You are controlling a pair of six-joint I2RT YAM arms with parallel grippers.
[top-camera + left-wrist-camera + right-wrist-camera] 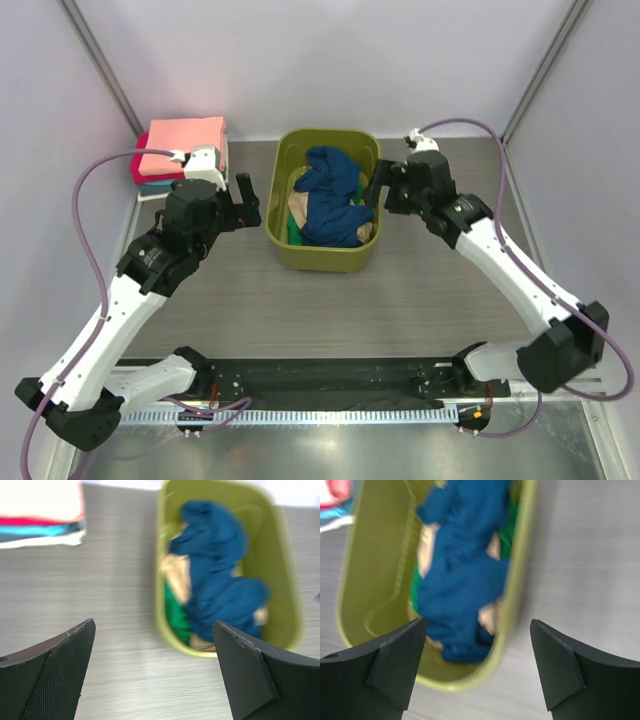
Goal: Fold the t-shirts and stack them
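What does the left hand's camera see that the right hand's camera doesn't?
Only the left wrist view shows the left gripper, open. Only the right wrist view shows the right gripper, open too. Both show the olive tub holding the blue shirt over a tan shirt and a green shirt, plus some of the folded stack.

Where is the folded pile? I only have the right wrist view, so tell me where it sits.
Observer: The stack of folded cloth shirts sits in the far left corner of the grey table, left of the olive-green plastic tub.
Operator: List its layers.
Observer: A salmon-pink shirt is on top, with a red shirt and then a teal shirt under it.
Operator: Report the left arm.
Observer: The left arm's fingers are open and empty, above bare table to the left of the tub.
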